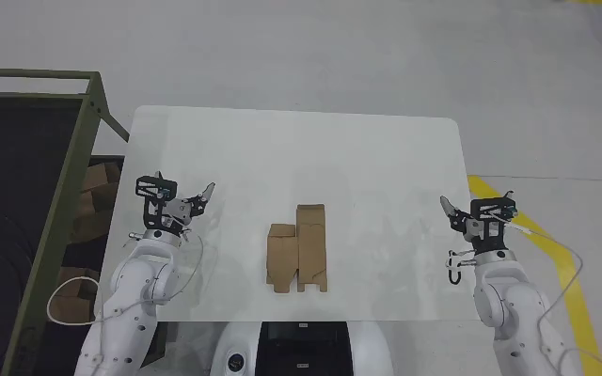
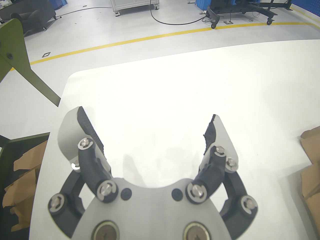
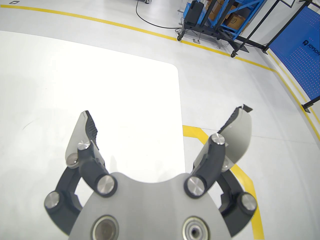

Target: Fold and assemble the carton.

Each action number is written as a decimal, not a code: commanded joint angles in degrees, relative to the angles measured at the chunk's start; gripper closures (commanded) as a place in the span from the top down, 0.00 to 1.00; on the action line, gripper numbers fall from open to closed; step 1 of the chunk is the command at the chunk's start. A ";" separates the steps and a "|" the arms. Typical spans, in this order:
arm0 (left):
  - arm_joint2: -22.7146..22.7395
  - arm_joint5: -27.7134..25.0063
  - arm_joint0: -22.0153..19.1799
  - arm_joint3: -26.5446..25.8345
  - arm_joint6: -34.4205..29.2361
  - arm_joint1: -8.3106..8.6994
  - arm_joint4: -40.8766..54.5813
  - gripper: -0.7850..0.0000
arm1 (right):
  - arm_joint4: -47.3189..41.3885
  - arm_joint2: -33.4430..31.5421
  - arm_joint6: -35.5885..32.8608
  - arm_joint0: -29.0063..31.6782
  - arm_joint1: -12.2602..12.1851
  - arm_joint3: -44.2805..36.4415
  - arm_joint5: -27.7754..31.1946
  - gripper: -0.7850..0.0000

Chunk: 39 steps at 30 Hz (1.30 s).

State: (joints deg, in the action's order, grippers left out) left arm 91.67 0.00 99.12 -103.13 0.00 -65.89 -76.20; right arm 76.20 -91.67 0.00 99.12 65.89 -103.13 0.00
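**Flat carton lies at the desk's near edge, both arms set wide and empty**

The carton [image 1: 297, 247] lies flat on the white desk [image 1: 282, 150], in the lower centre of the top view. It is a brown cardboard blank made up of two panels side by side, the right one reaching a little further up the frame. Small tabs stick out along its lower edge. None of it stands up, so I judge that no fold has been made.

The left gripper [image 1: 185, 195] sits at the middle left of the top view, near the desk's left edge and well apart from the carton. Its wrist view shows the left gripper [image 2: 147, 114] with the fingers [image 2: 85, 128] spread wide over bare desk and nothing between them. The edge of the carton [image 2: 311, 166] shows off to one side.

The right gripper [image 1: 473, 209] is at the middle right of the top view, at the desk's right edge. Its wrist view has the right gripper [image 3: 165, 111] spread just as wide and empty, with one of the fingers [image 3: 87, 126] over the desk and the other out over the floor.

The two arms flank the carton at about the same height in the frame. This looks like a ready stance, which leaves the blank uncovered for the overhead camera and gives each arm a free path inward.

A green rack [image 1: 56, 141] stands off the desk's left side, with cardboard pieces [image 1: 94, 188] inside it.
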 commanded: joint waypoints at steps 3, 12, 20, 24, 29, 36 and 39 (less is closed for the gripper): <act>0.00 0.00 0.00 0.00 0.00 0.00 0.00 1.00 | 0.00 0.00 0.00 0.00 0.00 0.00 0.00 1.00; 0.00 0.00 0.00 0.00 0.00 0.00 0.00 1.00 | 0.00 0.00 0.00 0.00 0.00 0.00 0.00 1.00; -0.11 -1.16 0.47 -0.74 1.96 -0.04 -1.20 1.00 | 0.00 0.00 0.00 0.00 0.00 0.00 0.00 1.00; -0.23 -4.72 1.66 -2.62 1.25 0.03 -0.83 1.00 | 0.00 0.00 0.00 0.00 0.00 0.00 0.00 1.00; 1.49 -16.58 3.07 -4.68 -2.45 0.45 7.49 1.00 | 0.00 0.00 0.00 0.00 0.00 0.00 0.00 1.00; 4.63 -29.28 4.23 -5.34 -11.18 1.21 20.15 1.00 | 0.00 0.00 0.00 0.00 0.00 0.00 0.00 1.00; 5.11 -34.06 3.61 -5.37 -17.44 1.58 28.89 1.00 | 0.00 0.00 0.00 0.00 0.00 0.00 0.00 1.00</act>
State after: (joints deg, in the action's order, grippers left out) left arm 96.64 -31.87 102.96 -108.58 -15.23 -64.45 -50.98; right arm 76.20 -91.67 0.00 99.12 65.89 -103.13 0.00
